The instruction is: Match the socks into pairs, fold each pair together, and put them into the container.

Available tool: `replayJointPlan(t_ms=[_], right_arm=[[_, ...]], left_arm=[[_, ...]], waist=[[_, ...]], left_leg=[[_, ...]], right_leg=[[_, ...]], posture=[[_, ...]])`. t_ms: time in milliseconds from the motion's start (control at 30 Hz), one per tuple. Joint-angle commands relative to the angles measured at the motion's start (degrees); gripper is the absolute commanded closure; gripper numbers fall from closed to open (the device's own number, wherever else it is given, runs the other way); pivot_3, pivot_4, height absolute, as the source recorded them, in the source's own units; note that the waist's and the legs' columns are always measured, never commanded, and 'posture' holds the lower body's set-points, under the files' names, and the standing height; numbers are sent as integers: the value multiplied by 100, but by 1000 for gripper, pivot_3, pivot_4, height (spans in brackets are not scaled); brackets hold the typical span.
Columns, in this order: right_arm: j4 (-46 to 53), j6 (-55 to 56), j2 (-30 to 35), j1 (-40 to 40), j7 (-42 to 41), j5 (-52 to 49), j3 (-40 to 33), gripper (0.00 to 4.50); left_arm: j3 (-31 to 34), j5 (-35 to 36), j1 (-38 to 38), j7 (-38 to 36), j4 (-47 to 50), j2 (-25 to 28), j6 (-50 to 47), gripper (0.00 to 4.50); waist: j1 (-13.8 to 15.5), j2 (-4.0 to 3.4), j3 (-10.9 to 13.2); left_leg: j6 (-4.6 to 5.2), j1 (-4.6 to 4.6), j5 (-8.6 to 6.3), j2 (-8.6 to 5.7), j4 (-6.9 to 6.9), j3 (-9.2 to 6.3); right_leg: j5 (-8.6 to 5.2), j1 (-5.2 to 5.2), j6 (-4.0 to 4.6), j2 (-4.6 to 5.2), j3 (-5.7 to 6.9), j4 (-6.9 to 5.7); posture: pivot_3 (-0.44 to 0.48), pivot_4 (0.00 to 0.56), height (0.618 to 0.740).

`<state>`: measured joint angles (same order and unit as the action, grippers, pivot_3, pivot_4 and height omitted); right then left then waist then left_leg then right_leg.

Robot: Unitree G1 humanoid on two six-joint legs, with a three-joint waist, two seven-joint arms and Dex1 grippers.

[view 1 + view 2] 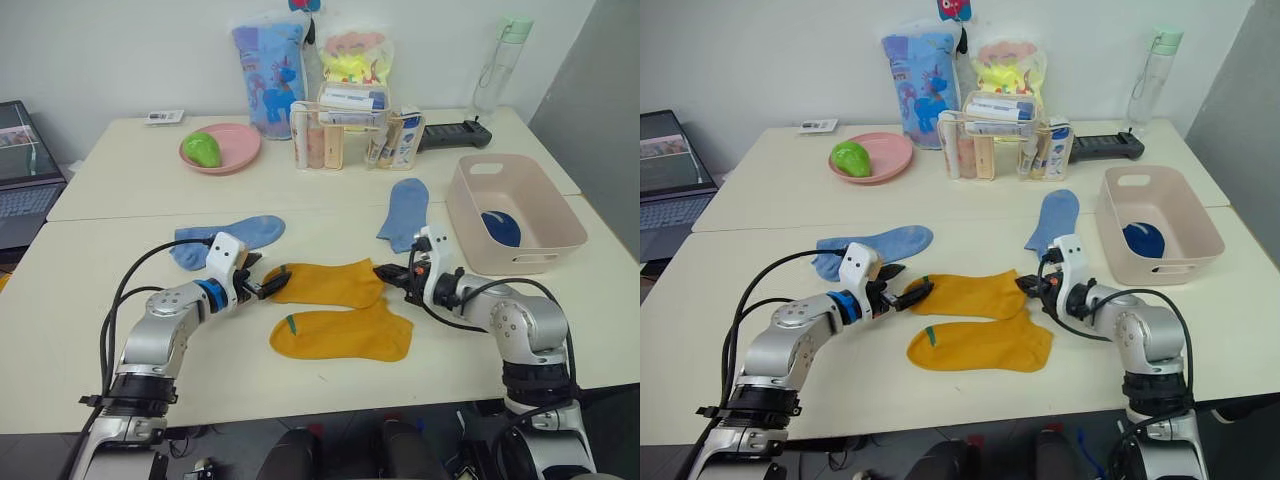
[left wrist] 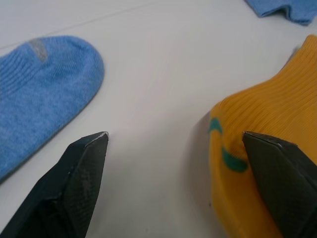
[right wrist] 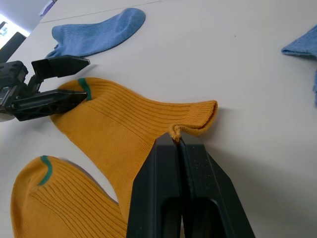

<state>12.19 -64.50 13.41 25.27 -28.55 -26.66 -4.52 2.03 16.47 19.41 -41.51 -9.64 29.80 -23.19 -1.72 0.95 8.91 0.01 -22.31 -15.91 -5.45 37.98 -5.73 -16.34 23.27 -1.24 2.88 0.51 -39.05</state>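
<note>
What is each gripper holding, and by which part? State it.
The right gripper pinches the far yellow sock by its cuff edge. The left gripper is open around that sock's toe, gripping nothing yet.

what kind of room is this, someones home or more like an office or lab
Most likely an office or lab set up for robot trials, not a lived-in home: plain pale tables pushed together against a bare wall, an open laptop at the side, and staged props such as the clear organizer box of packets.
</note>
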Motion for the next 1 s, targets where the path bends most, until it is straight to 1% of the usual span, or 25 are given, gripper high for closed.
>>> replayJointPlan(t_ms=[33,200,367,533,667,833,933,1000], right_arm=[[302,35,77,-21,60,-180,-118,4500],[261,88,107,-36,127,-258,-71,4500],[158,156,132,-9,134,-276,-29,4500],[38,318,183,70,109,-241,-42,4500],[41,322,224,221,108,-351,-163,4500],[689,-410,301,414,104,-1051,-520,4500],[1010,-1018,217,421,380,-1553,-1077,4500],[1154,-1267,210,392,508,-1762,-1278,4500]], left_arm=[[118,40,3,-63,163,71,50,1229],[206,287,-169,-267,361,55,-109,2892],[306,436,-241,-212,588,25,-296,4489],[403,666,-319,-368,768,177,-584,4489],[464,806,-229,-395,873,248,-784,4489],[766,1506,0,-242,1559,236,-1603,4489],[1034,1995,-137,-122,2062,267,-2192,4489],[1171,2186,-208,-27,2228,302,-2441,4489]], waist=[[5,0,0],[5,0,0],[5,0,0],[5,0,0],[5,0,0],[5,1,1],[5,1,1],[5,1,1]], left_leg=[[0,0,0,0,0,0],[0,0,0,0,1,-1],[0,0,0,-1,1,0],[0,0,0,0,1,0],[0,0,0,0,2,0],[0,-6,0,0,4,-2],[1,-5,0,1,2,-3],[1,-5,0,1,2,-2]], right_leg=[[0,0,0,0,0,1],[0,-1,0,0,0,1],[0,-2,0,0,0,1],[0,-1,0,0,1,1],[0,-2,0,0,0,1],[0,0,0,0,2,2],[0,-1,0,0,2,4],[0,-1,0,0,1,4]], posture=[[0,150,740],[0,150,740],[0,150,740],[0,150,740],[0,150,740],[0,150,740],[0,150,740],[0,150,740]])
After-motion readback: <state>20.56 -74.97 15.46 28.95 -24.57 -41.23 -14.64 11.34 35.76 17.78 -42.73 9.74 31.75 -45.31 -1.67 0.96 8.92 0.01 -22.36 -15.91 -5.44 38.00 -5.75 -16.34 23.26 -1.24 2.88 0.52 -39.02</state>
